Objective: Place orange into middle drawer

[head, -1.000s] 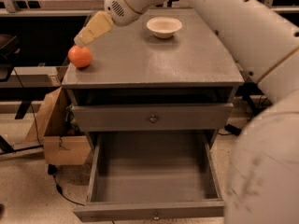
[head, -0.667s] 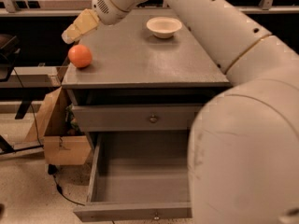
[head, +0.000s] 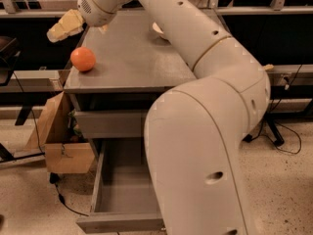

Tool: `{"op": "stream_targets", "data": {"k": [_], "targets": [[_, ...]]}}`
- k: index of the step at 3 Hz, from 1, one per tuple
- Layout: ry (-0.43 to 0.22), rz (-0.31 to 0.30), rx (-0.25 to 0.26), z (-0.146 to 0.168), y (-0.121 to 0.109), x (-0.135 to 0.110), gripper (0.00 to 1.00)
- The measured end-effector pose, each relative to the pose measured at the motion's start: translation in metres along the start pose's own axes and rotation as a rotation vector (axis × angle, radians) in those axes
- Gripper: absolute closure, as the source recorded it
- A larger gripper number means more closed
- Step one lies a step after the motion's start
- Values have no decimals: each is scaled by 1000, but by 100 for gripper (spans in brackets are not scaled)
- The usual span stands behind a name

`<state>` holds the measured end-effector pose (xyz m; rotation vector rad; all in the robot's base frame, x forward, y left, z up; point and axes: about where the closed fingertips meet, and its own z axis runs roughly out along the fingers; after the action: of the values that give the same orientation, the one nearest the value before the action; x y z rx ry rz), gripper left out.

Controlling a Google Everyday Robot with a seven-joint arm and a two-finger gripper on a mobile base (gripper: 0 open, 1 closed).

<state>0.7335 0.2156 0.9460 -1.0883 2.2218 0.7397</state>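
The orange [head: 82, 59] sits on the grey cabinet top [head: 132, 58], near its front left corner. My gripper [head: 62, 27] is up and to the left of the orange, past the cabinet's left edge and not touching the fruit. It holds nothing that I can see. The middle drawer [head: 120, 192] is pulled out at the bottom, and its grey tray has nothing in it where it shows. My large white arm [head: 205, 131] covers the drawer's right half and its knob.
The upper drawer [head: 107, 124] is closed under the top. The rim of a cream bowl [head: 156, 30] peeks out behind my arm at the back. A cardboard box [head: 63, 141] stands on the floor left of the cabinet. Cables lie on the floor.
The gripper has moved left, from above the cabinet top to beyond its left edge. The arm now covers the right side of the cabinet. The orange has not moved.
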Motion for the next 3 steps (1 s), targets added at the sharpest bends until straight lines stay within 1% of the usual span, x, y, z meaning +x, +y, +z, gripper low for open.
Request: {"op": "stream_targets", "data": {"k": [1,2,3], "targets": [[-4,3,0,0,0,-3,0],[-8,-15,-5,3,1,-6,0],[9,11,-27,23,-6,7,0]]}}
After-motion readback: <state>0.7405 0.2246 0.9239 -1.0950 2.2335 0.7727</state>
